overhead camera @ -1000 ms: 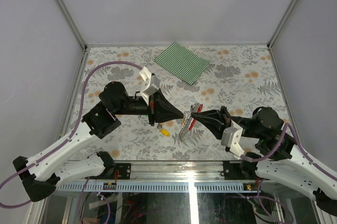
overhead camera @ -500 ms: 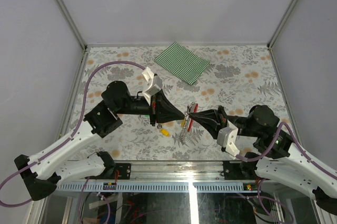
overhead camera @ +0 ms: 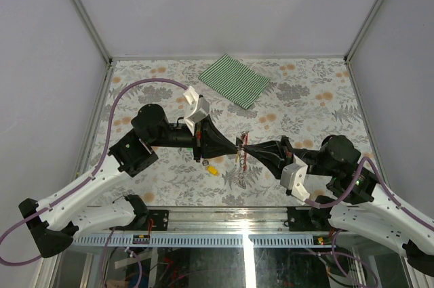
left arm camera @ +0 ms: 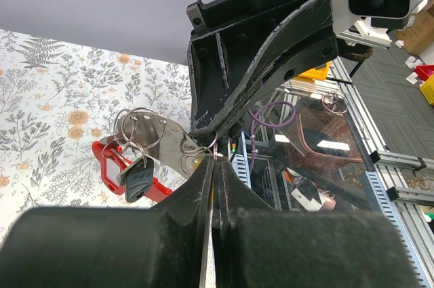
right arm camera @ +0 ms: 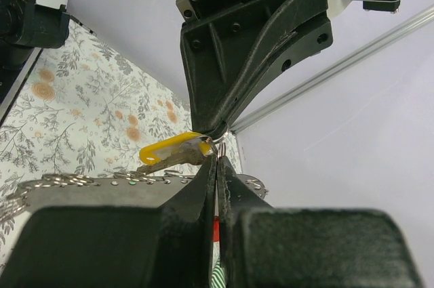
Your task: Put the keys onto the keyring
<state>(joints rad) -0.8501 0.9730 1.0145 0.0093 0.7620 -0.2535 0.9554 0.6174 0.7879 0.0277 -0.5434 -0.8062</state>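
**A:** Biggest first?

**B:** Floral table (overhead camera: 319, 91), seen from above. Then the left arm (overhead camera: 146, 127) reaching in from 8 o'clock and the right arm (overhead camera: 339, 156) from 4 o'clock. Tip to tip just toward 6 o'clock of the table's middle, above the surface.

**A:** Anything else large?

**B:** Striped cloth (overhead camera: 237, 80) at 12 o'clock, lying flat, well apart from the rest.

**A:** Left gripper?

**B:** Left gripper (overhead camera: 236, 144): fingers pressed together, nipped on a thin wire loop of the keyring (overhead camera: 241, 155).

**A:** Right?

**B:** Right gripper (overhead camera: 245, 146): likewise closed, pinching that keyring from 3 o'clock. Barely any gap between the two tips.

**A:** Where exactly, then, the keyring?

**B:** Hanging between the tips, held by both. From the left wrist: red strap (left arm camera: 108, 160) at 9 o'clock of the tips, silver rings (left arm camera: 139, 124) just above it, dark key (left arm camera: 139, 178) dangling against the strap. Chain (overhead camera: 241, 176) trailing toward 6 o'clock in the top view.

**A:** Other keys?

**B:** Yellow key (right arm camera: 169, 148) at 9 o'clock of the tips in the right wrist view, blade pointing at them. Threaded on or only touching, cannot tell. Loose key (overhead camera: 213, 170), also yellow, flat on the table at 8 o'clock of the grippers, near but apart.
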